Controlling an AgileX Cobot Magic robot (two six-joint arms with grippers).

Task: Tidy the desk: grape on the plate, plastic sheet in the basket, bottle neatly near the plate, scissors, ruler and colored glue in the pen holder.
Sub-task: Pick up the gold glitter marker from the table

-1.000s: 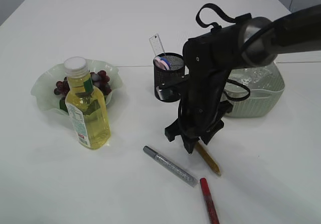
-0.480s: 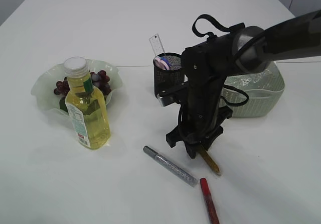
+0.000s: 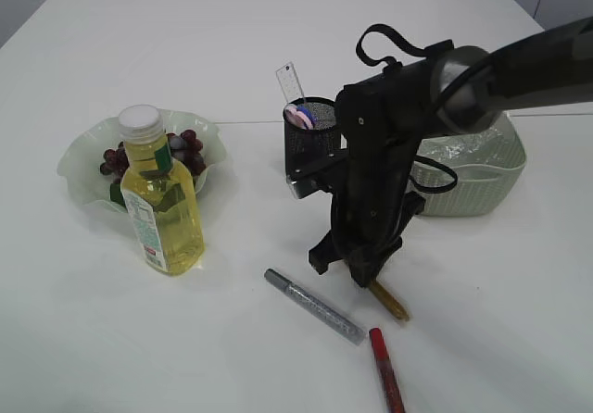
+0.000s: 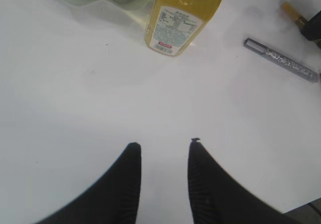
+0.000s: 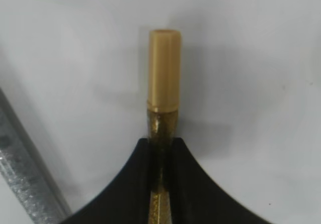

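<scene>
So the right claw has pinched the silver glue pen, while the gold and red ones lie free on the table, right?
Not quite. The right claw is pinching the gold pen, as the right wrist view shows. The silver pen and red pen lie free on the table.

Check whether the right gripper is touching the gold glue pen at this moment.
Touching. The right wrist view shows the right gripper with both fingers pressed against the gold glue pen, no gap on either side.
</scene>
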